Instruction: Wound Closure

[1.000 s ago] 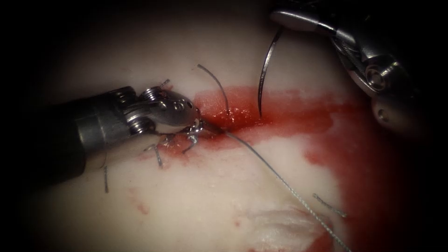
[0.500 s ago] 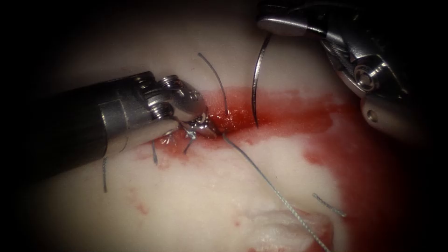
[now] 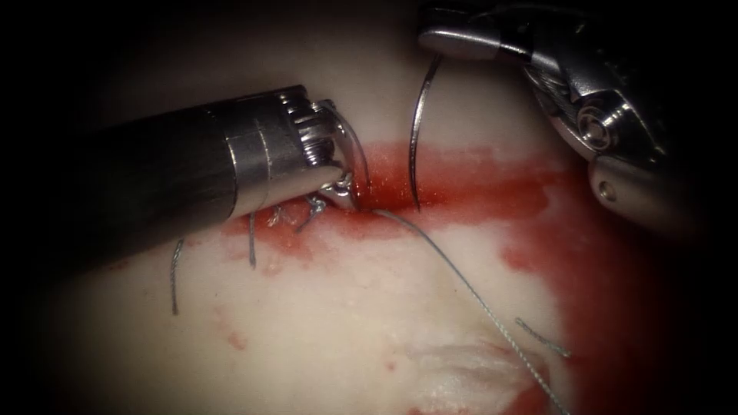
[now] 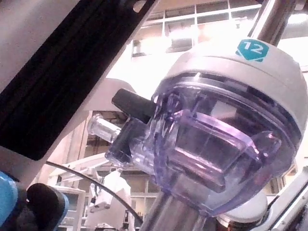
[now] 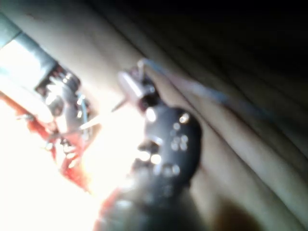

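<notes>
The tissue [image 3: 346, 323] has a cut [image 3: 430, 188] wet with red fluid. My right tool [image 3: 442, 40] comes in from the upper right, its jaws shut on the rear end of the curved needle [image 3: 413, 131]. The needle hangs down with its point at the cut's surface, and I cannot tell whether it has entered. My left tool [image 3: 347, 198] comes from the left and bends down, its jaws shut on the tissue at the cut's left end. Thread [image 3: 469, 284] runs from beside that tip toward the lower right. The right wrist view shows the right tool [image 5: 134, 84] and the left tool [image 5: 65, 103].
Cut ends of thread lie on the tissue at the left [image 3: 175, 277], below the left tool [image 3: 252, 247] and at the lower right [image 3: 542, 336]. Knotted thread [image 3: 311, 209] sits at the cut's left end. Red fluid [image 3: 607, 253] spreads over the right side.
The left tool's shaft has swung up and to the right over its wrist while its tip stayed at the cut. The right tool and the needle have shifted slightly left.
</notes>
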Controlling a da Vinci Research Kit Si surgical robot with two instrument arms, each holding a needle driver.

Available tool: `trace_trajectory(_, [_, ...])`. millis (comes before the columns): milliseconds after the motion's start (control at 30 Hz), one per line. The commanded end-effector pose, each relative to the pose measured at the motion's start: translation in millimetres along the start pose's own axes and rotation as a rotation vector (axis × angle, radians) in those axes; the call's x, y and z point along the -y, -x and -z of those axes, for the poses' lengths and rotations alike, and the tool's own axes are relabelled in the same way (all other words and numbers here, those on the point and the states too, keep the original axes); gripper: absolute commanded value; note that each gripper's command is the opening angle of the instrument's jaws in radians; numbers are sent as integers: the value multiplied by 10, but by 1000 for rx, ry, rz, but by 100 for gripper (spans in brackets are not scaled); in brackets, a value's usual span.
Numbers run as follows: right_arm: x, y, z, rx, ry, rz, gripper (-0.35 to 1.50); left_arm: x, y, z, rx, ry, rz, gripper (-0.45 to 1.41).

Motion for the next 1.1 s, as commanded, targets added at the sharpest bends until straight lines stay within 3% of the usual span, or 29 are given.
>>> trace_trajectory(33, [-11,-2,-11,-6,1,8,-35,4,11,9,11,-35,10,-45])
trace_trajectory(167, [-16,1,-17,26,8,226,-35,4,10,10,73,-138,40,-45])
trace_trajectory(400, [-14,7,-29,57,17,362,-35,10,14,22,170,-226,41,-45])
trace_trajectory(733, [-20,15,-48,112,39,401,-35,16,13,17,210,-214,32,-45])
trace_trajectory(1100, [-14,44,-50,205,-36,459,-35,17,4,-2,224,-174,20,-45])
